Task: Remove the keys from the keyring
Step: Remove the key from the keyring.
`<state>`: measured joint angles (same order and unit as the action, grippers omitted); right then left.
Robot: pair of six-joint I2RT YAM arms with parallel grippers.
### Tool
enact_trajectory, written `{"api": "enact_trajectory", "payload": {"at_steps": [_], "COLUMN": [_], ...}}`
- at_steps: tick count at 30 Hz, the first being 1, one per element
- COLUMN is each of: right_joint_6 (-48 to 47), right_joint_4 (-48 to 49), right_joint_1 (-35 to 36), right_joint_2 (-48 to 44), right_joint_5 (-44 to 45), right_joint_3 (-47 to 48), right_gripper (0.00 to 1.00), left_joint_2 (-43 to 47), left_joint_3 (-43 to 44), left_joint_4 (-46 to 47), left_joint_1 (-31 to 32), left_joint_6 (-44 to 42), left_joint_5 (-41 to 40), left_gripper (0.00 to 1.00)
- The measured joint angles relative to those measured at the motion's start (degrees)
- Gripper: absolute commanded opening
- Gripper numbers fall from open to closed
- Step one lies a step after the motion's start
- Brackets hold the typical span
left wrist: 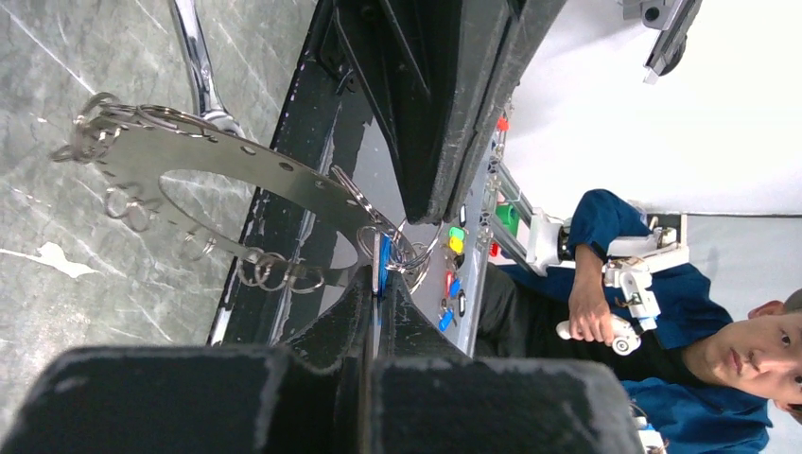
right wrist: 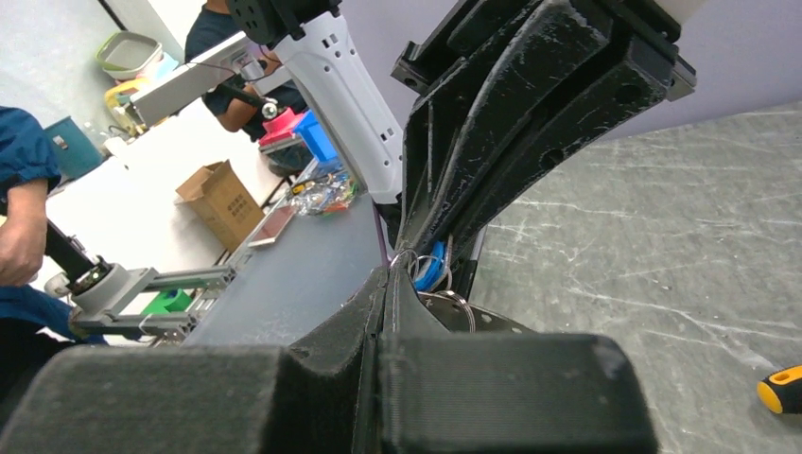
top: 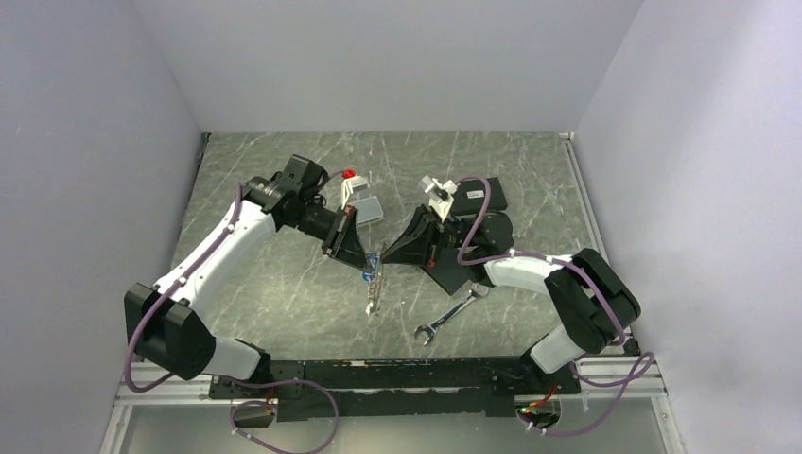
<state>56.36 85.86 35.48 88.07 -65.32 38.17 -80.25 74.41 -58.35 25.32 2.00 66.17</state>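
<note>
grey marbled table, silver keyring, blue tag, black jaws.

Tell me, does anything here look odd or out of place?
Only the keyring: it hangs on edge above the table, pinched by the left gripper and right gripper at one spot near its blue tag. A wrench lies loose nearby, touched by neither. Nothing looks spilled or broken.
</note>
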Motion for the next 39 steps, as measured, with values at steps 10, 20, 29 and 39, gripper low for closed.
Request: {"api": "enact_trajectory", "payload": {"at_steps": [10, 20, 29, 39], "right_joint_6": [1.3, 2.9, 3.7, 4.2], "right_joint_4": [0.0, 0.0, 0.0, 0.0], "right_joint_1": [-0.4, -0.6, -0.7, -0.7], "right_joint_2": [0.0, 0.0, 0.0, 0.0], "right_joint_5": [0.9, 2.2, 2.4, 2.4], "right_joint_3": [0.0, 0.0, 0.0, 0.0], "right_gripper": [0.0, 0.0, 0.0, 0.0], "left_joint_2": [2.6, 7.1, 14.1, 23.2], "left_joint_3": [-1.2, -4.1, -6.1, -12.0], "left_joint_4": [0.0, 1.6, 4.8, 15.2], "left_joint_1": [0.0, 0.2, 0.2, 0.2], "left_joint_6": [-5.0, -7.2, -9.5, -12.5], "left_joint_5": [0.2, -0.8, -4.6, -8.9], "left_gripper": [0.0, 0.26, 0.28, 0.32]}}
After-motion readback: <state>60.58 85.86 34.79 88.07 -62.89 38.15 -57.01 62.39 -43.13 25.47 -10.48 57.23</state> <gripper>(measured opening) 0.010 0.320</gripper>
